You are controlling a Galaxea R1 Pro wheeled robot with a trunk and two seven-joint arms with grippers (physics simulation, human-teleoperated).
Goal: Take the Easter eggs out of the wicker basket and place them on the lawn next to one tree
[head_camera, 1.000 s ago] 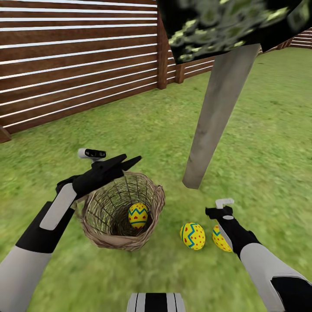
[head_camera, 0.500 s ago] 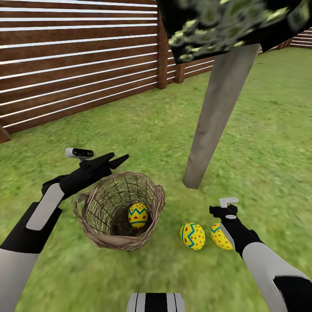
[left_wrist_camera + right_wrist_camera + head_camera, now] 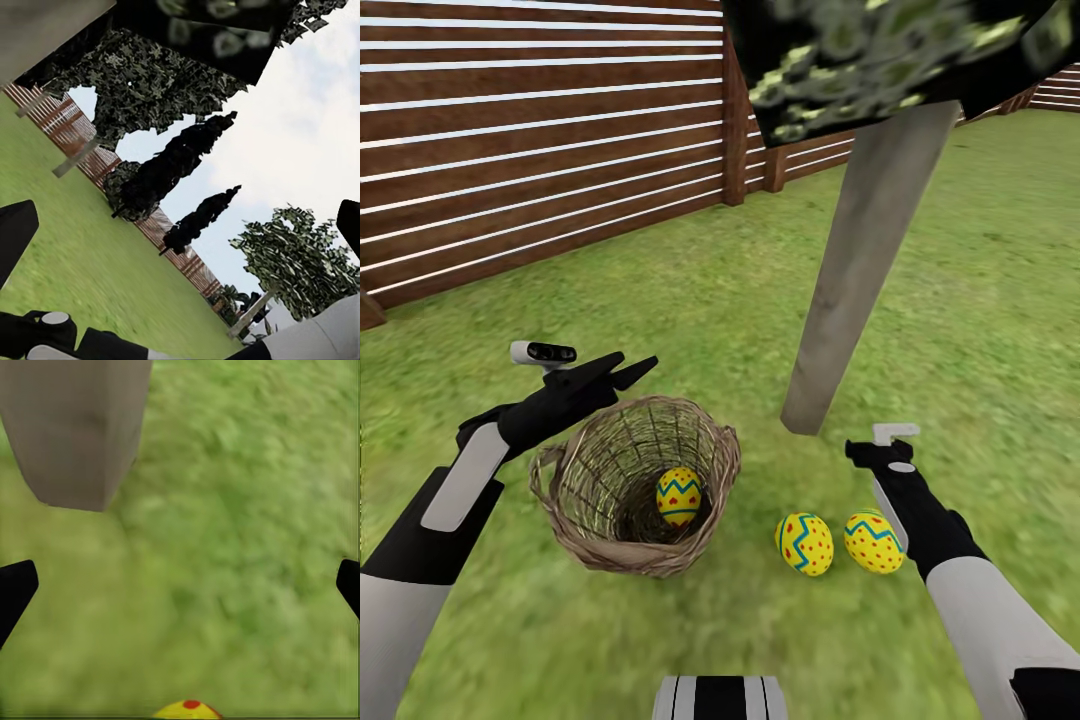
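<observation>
The wicker basket [image 3: 570,480] stands on the lawn [image 3: 980,300] with one yellow zigzag egg [image 3: 679,497] inside. Two more eggs [image 3: 804,544] [image 3: 873,541] lie on the grass to its right, near the base of the tree trunk [image 3: 855,270]. My left gripper [image 3: 633,367] hovers open over the basket's far left rim, empty. My right gripper [image 3: 872,452] is open just beyond the rightmost egg, between it and the trunk. In the right wrist view the trunk base [image 3: 75,427] is ahead and the top of an egg [image 3: 187,709] peeks in at the edge.
A brown slatted fence [image 3: 540,130] runs behind the basket, meeting a corner post [image 3: 734,120]. The dark leaf canopy [image 3: 880,50] hangs overhead. Open grass stretches to the right of the trunk. The left wrist view looks out at black cypress-shaped trees [image 3: 176,161] and sky.
My right gripper has drawn away from the rightmost egg toward the trunk, leaving the egg fully uncovered on the grass. The left arm swung left off the basket earlier, then held still.
</observation>
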